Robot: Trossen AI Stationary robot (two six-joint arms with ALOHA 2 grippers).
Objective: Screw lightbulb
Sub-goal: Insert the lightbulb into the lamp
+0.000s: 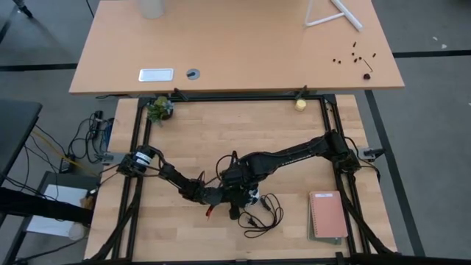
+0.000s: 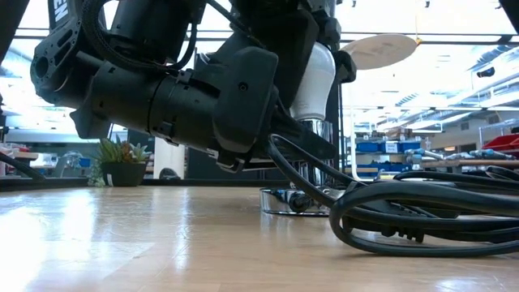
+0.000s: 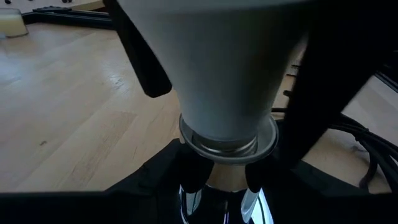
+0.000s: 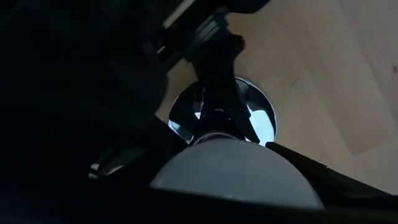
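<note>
The white lightbulb (image 3: 217,62) stands upright, its silvery screw base (image 3: 227,142) down in the neck of the round chrome socket (image 4: 255,118). The socket rests by its flat disc (image 2: 284,201) on the wooden table. My right gripper (image 1: 248,188) comes down over the bulb and is shut on it. My left gripper (image 3: 219,182) reaches in low from the table's left and is shut on the socket's neck just under the bulb's base. In the low view the left arm hides part of the socket's neck. My left gripper pinches the socket's upright neck (image 3: 217,186) between its two fingers (image 3: 186,179), just below the silver ring. It comes nearly level from the table's left. The socket stays on the table on its disc. My right gripper holds the bulb's white glass by its wide sides (image 3: 180,74) between two fingers (image 3: 144,59), from above, pointing down. The bulb stands upright with its base in the socket.
The socket's black cord (image 1: 266,215) lies in loops on the table right of the socket, also near in the low view (image 2: 422,219). A pink notebook (image 1: 328,213) lies at the near right. A small plant (image 1: 159,109) and a yellowish candle in a glass stand along the far edge.
</note>
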